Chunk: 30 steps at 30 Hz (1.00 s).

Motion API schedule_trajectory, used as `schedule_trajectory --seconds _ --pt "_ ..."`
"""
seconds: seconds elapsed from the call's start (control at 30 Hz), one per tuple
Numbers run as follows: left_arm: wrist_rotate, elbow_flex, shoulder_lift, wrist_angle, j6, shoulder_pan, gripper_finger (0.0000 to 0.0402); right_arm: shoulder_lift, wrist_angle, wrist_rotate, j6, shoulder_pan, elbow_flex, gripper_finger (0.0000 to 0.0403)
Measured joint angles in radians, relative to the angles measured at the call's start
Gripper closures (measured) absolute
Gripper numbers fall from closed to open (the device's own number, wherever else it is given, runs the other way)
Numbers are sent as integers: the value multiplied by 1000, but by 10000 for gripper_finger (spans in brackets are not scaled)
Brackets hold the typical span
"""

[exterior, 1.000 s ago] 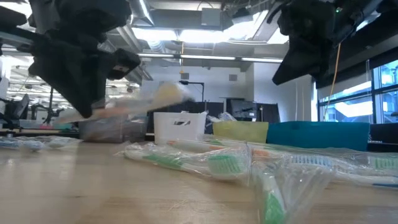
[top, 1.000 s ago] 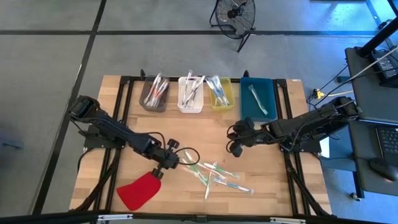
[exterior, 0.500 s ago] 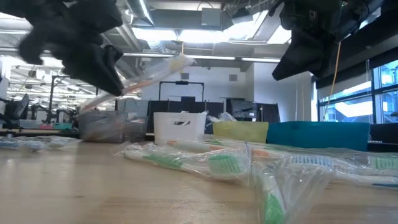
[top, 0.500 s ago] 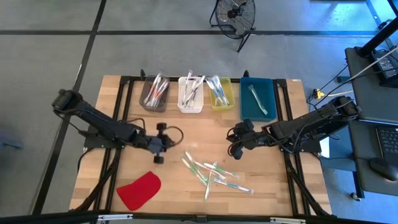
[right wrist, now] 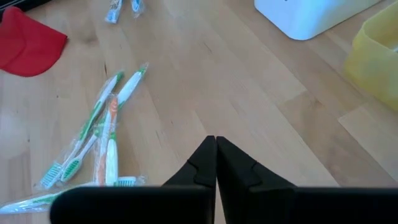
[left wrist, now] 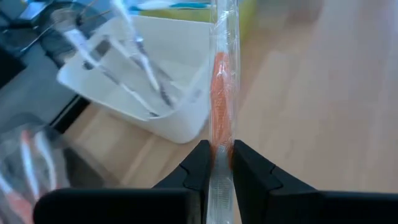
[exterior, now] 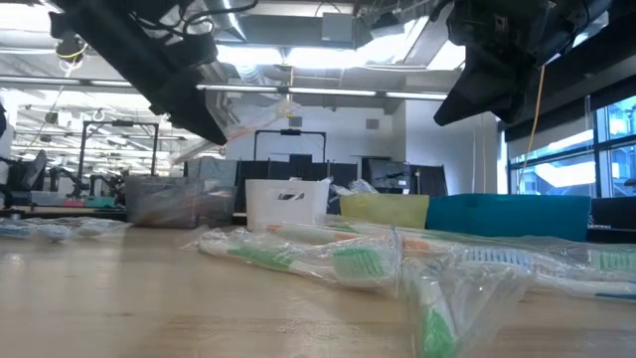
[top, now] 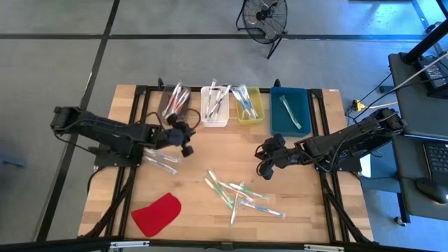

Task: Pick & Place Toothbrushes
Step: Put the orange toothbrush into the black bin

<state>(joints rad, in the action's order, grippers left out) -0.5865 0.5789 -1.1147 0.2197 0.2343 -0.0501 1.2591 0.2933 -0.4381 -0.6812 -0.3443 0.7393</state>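
Note:
My left gripper (top: 183, 137) hangs over the table in front of the grey bin (top: 173, 106) and the white bin (top: 214, 106), shut on a clear-wrapped toothbrush (left wrist: 221, 74) with an orange part. Several wrapped toothbrushes (top: 238, 196) with green and orange parts lie flat in a loose pile on the wood at the middle near side. Two more toothbrushes (top: 161, 162) lie beside the left arm. My right gripper (right wrist: 216, 149) is shut with nothing in it, held above the table to the right of the pile (right wrist: 102, 146). My left gripper pinches the wrapped toothbrush at its orange part (left wrist: 219, 134) between its two fingers. The fingers slant down from the table's left side. The toothbrush (exterior: 260, 117) is lifted clear of the table and held tilted, one end sticking out past the fingertips.
Along the far edge stand four bins with toothbrushes in them: grey, white, yellow (top: 248, 105) and teal (top: 290, 110). A flat red cloth-like piece (top: 157, 213) lies at the near left. Bare wood stretches between the bins and the pile.
My left gripper has gone up and toward the table's far edge, from beside the red piece and the pile to the front of the grey and white bins. It has rolled on the way, carrying the wrapped toothbrush clear of the table.

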Motion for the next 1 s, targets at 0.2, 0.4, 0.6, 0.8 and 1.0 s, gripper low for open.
schedule_trajectory --seconds 0.2,0.4,0.6,0.8,1.0 --pt "-48 0 1 -4 75 100 357 0 -1 0 9 0 0 391" --pt "-76 11 1 22 124 226 359 0 -1 0 9 0 0 374" --pt "-34 76 1 108 122 364 357 0 -2 0 7 0 0 365" --pt "44 122 1 239 103 506 357 0 -2 1 5 0 0 369" --pt "140 122 1 279 100 633 357 0 -2 1 5 0 0 384"
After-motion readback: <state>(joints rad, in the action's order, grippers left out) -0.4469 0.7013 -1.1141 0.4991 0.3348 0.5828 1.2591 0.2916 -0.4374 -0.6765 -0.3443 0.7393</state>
